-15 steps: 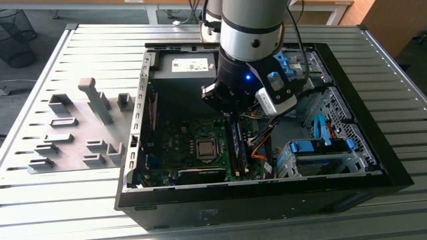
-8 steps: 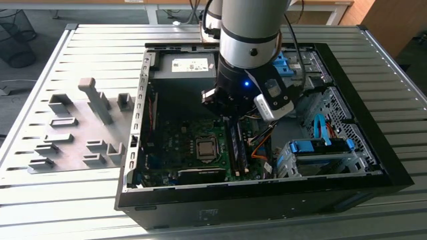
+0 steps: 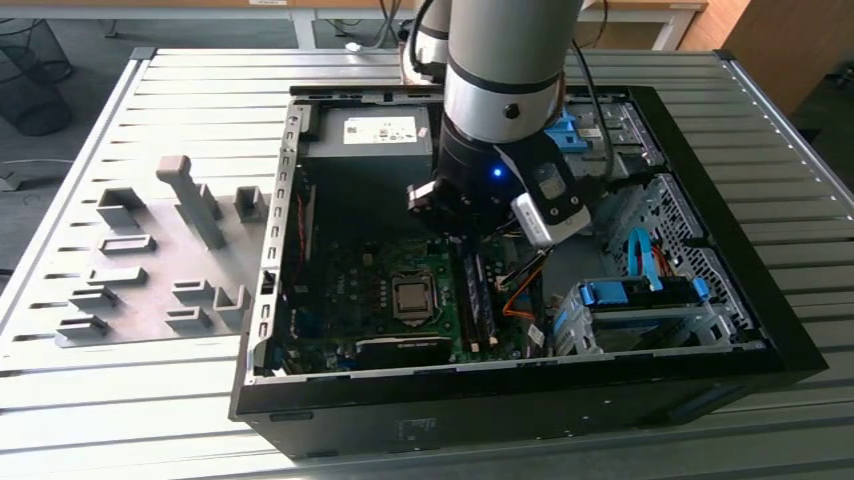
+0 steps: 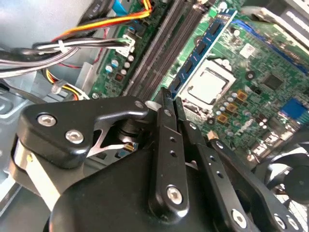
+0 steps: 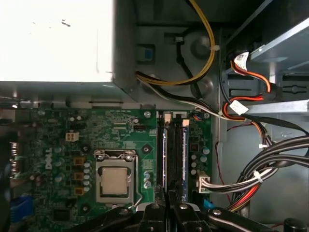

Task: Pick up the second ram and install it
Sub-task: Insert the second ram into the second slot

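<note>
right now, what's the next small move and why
Probably a short, straight press down: the gripper holds a ram stick by its middle, over the slots beside the CPU socket, so seating looks like what's left.

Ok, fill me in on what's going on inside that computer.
A robot arm is working inside the open computer case. Its gripper hangs low over the motherboard, over the middle of the memory slots beside the processor socket. In the first wrist view, a blue ram stick is held on edge over those slots, directly in line with the gripper.
</note>
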Action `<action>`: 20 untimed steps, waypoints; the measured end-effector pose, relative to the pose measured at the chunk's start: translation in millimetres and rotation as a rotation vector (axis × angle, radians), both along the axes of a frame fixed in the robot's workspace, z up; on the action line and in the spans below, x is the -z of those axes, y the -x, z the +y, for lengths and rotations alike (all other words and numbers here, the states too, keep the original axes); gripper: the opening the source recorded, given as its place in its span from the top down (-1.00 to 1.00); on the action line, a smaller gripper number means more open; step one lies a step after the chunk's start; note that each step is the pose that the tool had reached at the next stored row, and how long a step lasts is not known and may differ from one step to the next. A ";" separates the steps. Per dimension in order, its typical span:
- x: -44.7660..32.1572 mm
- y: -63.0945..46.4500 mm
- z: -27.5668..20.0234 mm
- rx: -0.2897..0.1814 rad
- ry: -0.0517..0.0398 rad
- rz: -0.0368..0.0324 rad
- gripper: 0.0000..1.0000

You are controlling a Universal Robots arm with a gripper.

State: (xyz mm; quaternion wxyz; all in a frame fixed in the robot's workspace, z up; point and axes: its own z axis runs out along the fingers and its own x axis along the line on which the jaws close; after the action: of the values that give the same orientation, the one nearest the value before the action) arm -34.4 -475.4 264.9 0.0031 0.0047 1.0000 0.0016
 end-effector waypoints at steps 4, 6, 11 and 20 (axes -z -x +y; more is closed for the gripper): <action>7.3 -1.8 0.0 0.000 0.0001 0.0001 0.73; 10.9 -1.8 0.0 0.000 0.0001 0.0000 0.73; 20.0 -1.9 0.0 0.000 0.0002 0.0001 0.73; 24.1 -2.5 0.0 0.000 0.0001 0.0001 0.73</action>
State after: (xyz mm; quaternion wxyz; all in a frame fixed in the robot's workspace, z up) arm -31.9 -475.4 240.8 0.0031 0.0049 1.0000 0.0015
